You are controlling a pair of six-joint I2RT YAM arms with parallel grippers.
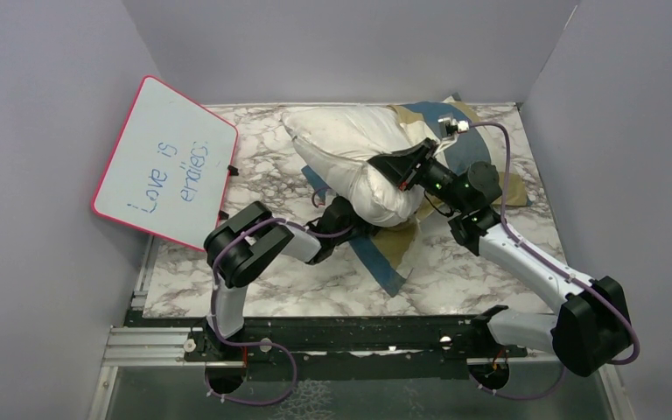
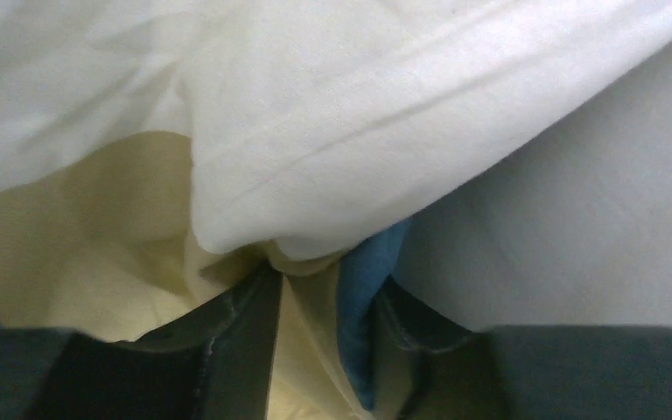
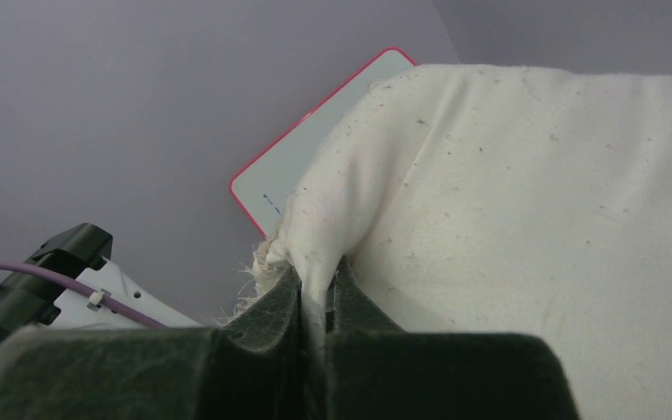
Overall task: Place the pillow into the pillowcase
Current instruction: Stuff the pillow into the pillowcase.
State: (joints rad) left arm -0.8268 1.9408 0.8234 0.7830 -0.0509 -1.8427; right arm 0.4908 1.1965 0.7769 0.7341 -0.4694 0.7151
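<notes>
The plump white fabric pillow (image 1: 359, 157) is held up over the limp blue, tan and cream checked pillowcase (image 1: 389, 252), beside the pink-rimmed whiteboard (image 1: 166, 162). My right gripper (image 3: 319, 289) pinches the pillow's corner away from the board. My left gripper (image 2: 328, 284), nearer the board, stands half-spread around checked cloth; I cannot tell whether it grips, so I'd firm that hold before pulling.

Place: we take it for a robotics lab bench.
Evidence: we see grey partition walls (image 1: 44, 105), aluminium mounting rail (image 1: 153, 346).

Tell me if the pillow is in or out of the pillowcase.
Out, at least mostly: the pillow is held up, bare, over the pillowcase. The right gripper pinches one corner of it.
</notes>
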